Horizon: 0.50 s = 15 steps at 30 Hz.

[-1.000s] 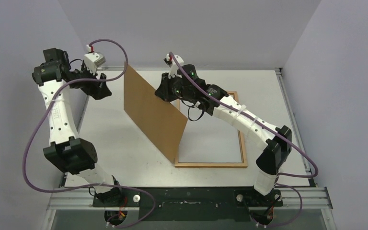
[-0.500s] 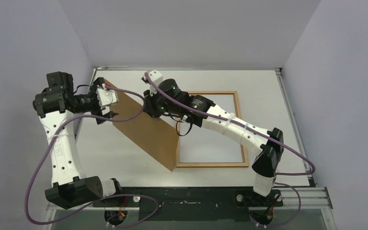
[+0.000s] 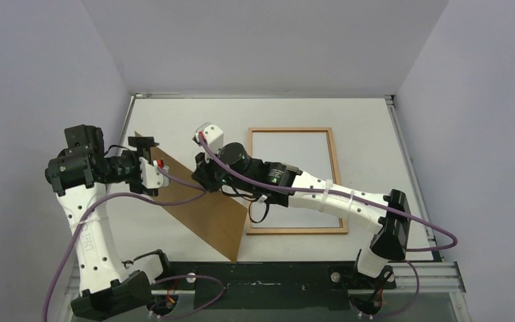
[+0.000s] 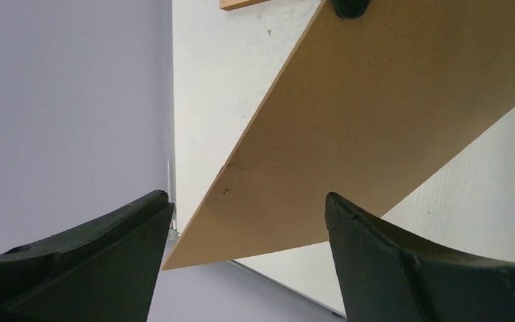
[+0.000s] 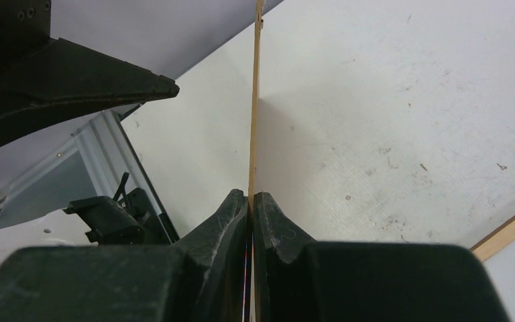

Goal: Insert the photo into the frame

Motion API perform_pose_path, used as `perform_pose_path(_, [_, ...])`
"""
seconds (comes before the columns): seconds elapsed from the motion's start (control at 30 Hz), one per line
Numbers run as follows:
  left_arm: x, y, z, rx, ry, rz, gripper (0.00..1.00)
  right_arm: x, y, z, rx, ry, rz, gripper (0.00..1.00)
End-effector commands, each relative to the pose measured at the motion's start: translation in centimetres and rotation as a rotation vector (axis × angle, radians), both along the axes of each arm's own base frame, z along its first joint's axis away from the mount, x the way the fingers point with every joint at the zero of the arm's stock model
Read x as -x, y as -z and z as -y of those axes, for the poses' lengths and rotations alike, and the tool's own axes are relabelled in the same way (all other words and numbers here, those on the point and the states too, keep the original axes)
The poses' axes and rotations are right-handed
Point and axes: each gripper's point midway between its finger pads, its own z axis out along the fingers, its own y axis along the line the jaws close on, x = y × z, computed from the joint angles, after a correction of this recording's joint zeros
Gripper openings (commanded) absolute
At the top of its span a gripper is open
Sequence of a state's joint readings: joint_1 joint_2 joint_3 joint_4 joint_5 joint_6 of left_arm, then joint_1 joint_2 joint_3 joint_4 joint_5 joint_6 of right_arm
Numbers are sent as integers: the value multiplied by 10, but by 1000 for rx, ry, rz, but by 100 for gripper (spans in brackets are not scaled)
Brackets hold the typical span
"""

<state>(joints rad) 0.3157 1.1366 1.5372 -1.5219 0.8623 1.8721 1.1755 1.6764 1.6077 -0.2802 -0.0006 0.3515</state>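
Since a second back the backing board (image 3: 201, 201) has swung down and leftward, away from the frame (image 3: 308, 230), and both arms went with it. We note the right gripper (image 5: 250, 201) is pinched tight on the board's thin edge. The left gripper (image 4: 247, 201) gapes wide by the far corner, holding nothing. The frame lies flat on the worktop (image 3: 375, 134), right of centre. Its inside shows white, and we cannot tell if that is the photo.

Risks: the edge pinch lets the board pivot or slip, and a dropped corner could strike the frame.

Narrow light-brown wooden frame (image 3: 295, 129) lying flat, white inside.
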Motion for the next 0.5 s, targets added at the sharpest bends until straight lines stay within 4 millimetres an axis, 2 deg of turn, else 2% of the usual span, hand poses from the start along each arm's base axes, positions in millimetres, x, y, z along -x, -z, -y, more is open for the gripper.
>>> perform_pose_path(0.0, [23, 10, 6, -72, 64, 2, 83, 14, -36, 2, -112, -16, 43, 5])
perform_pose_path(0.1, [24, 5, 13, -57, 67, -14, 82, 21, -47, -2, -150, -61, 44, 5])
perform_pose_path(0.3, [28, 16, 18, -107, 99, -65, 80, 31, -62, -8, -175, -87, 66, 5])
perform_pose_path(0.4, [30, 19, 22, -123, 111, -92, 78, 35, -70, -10, -178, -101, 89, 5])
perform_pose_path(0.47, [30, 21, 24, -141, 117, -107, 73, 37, -72, -12, -176, -109, 103, 5])
